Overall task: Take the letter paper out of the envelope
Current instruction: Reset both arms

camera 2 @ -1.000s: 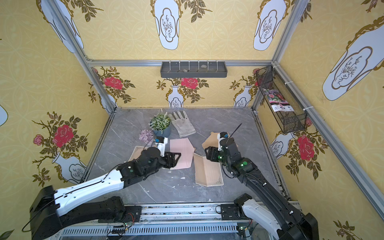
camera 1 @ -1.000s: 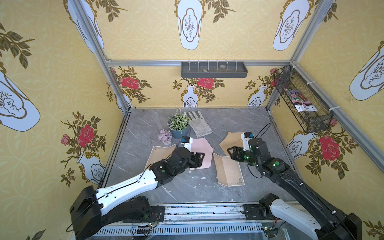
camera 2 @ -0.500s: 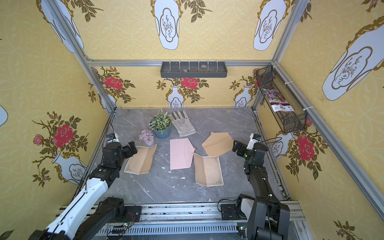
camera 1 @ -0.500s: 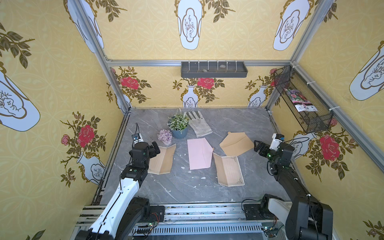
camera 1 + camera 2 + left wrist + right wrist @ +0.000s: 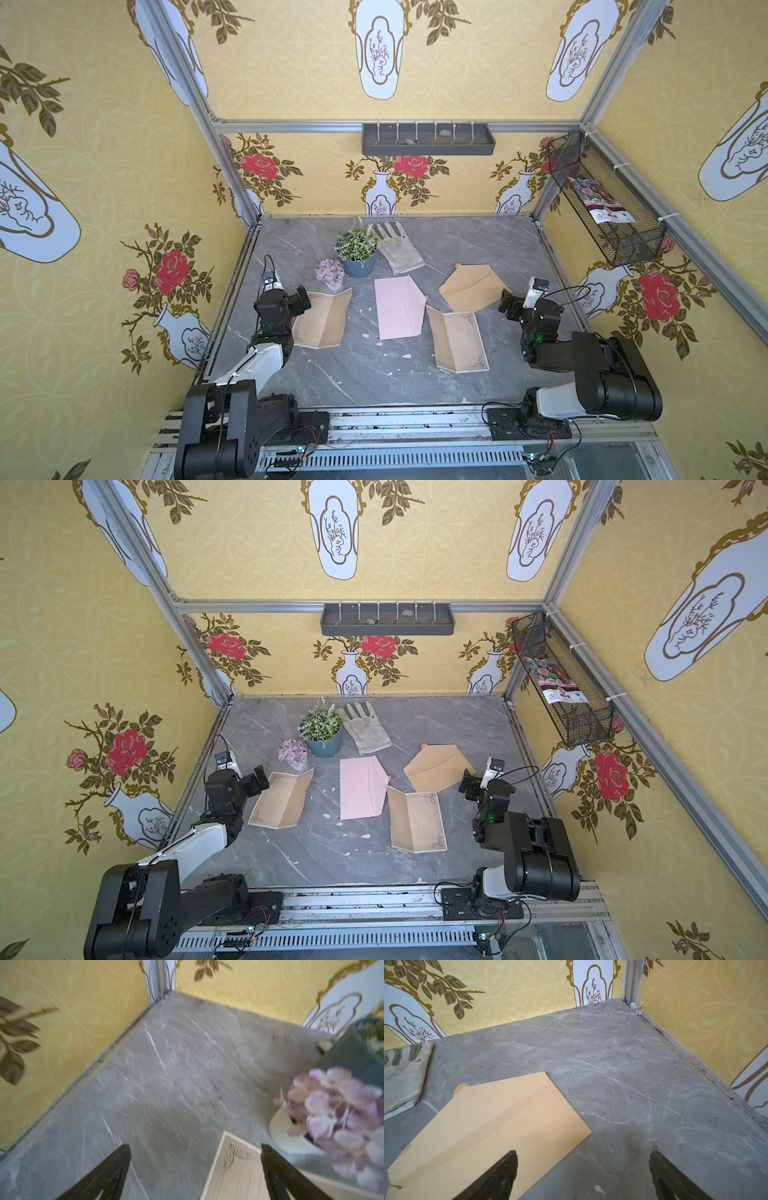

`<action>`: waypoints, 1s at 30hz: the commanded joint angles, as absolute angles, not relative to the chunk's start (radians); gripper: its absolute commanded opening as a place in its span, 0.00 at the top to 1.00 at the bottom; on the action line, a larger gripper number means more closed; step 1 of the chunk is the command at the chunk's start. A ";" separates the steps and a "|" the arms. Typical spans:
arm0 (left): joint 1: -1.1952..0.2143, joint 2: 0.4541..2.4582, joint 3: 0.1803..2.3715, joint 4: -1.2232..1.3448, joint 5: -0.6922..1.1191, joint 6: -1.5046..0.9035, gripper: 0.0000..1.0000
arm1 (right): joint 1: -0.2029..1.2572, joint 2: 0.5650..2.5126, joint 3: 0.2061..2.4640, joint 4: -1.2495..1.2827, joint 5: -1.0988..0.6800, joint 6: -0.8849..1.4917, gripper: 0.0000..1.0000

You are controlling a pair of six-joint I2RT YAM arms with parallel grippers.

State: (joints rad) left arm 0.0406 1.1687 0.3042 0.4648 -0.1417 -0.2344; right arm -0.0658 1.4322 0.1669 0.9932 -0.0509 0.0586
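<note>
Both arms have retracted from the table centre to its side edges. Left hand (image 5: 302, 296), jaws wide, empty, at 9 o'clock beside the left letter paper (image 5: 323, 318). Pink envelope (image 5: 398, 307) lies central; right letter paper (image 5: 456, 341) at 4 o'clock; tan envelope (image 5: 471, 289) at 2 o'clock. Right hand (image 5: 505, 300), jaws wide, empty.

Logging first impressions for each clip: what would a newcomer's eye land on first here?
Probably the papers spread over the grey marble table: a pink envelope in the middle, a tan envelope with its flap open beside it, and two unfolded beige letter sheets, one near the left gripper, one in front of the tan envelope. Both grippers stand open and empty at the sides, the right gripper by the tan envelope.
</note>
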 commanded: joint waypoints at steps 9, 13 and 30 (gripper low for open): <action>0.051 1.306 0.329 0.725 -0.191 -0.099 0.02 | -0.063 1.430 0.161 1.059 -0.058 0.027 0.02; 0.100 1.391 0.321 0.789 -0.115 -0.134 0.00 | -0.061 1.428 0.161 1.060 -0.054 0.025 0.02; 0.076 1.430 0.314 0.835 -0.058 -0.080 0.01 | -0.060 1.429 0.160 1.062 -0.054 0.025 0.03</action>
